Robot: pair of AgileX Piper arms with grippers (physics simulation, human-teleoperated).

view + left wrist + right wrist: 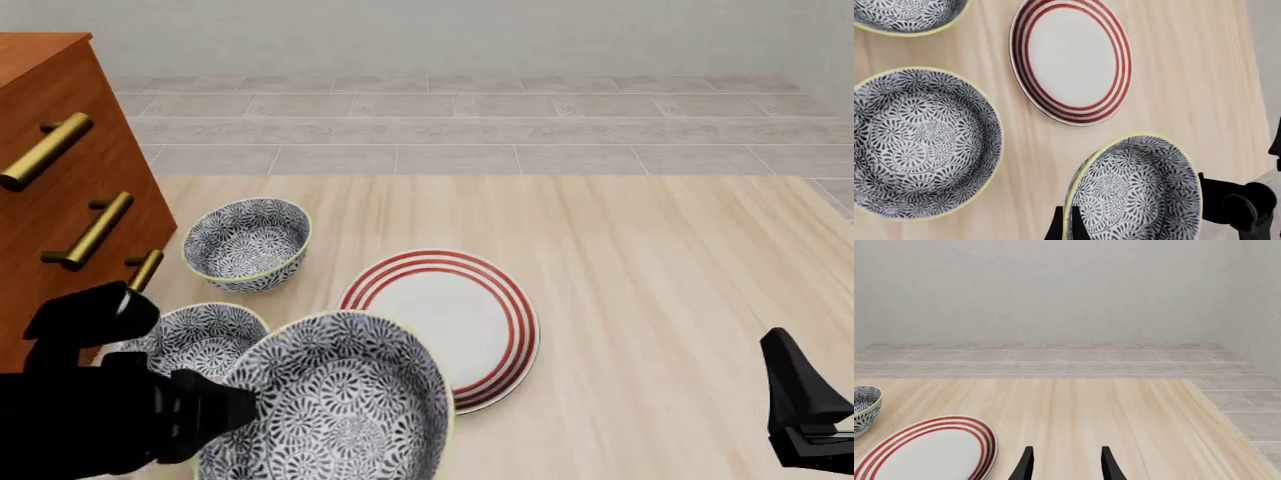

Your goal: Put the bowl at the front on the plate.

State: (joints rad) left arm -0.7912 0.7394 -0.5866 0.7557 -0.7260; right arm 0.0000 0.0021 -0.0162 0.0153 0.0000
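The bowl (340, 405), black-patterned with a pale yellow rim, is lifted off the table and tilted at the front left, its edge overlapping the near left of the plate (447, 318) in the front view. My left gripper (243, 408) is shut on its left rim. In the left wrist view the fingers (1054, 229) straddle the rim of the bowl (1137, 192), and the red-ringed plate (1071, 60) lies beyond it. My right gripper (805, 420) hovers at the front right, away from everything. In the right wrist view it (1066, 465) stands open with nothing in it, the plate (927, 450) off to one side.
Two look-alike bowls rest on the table left of the plate: one further back (247, 243) and one nearer (194, 335), also seen as the large bowl (921, 142) and the partial bowl (907, 15). A wooden dresser (54, 180) with brass handles stands at the left edge.
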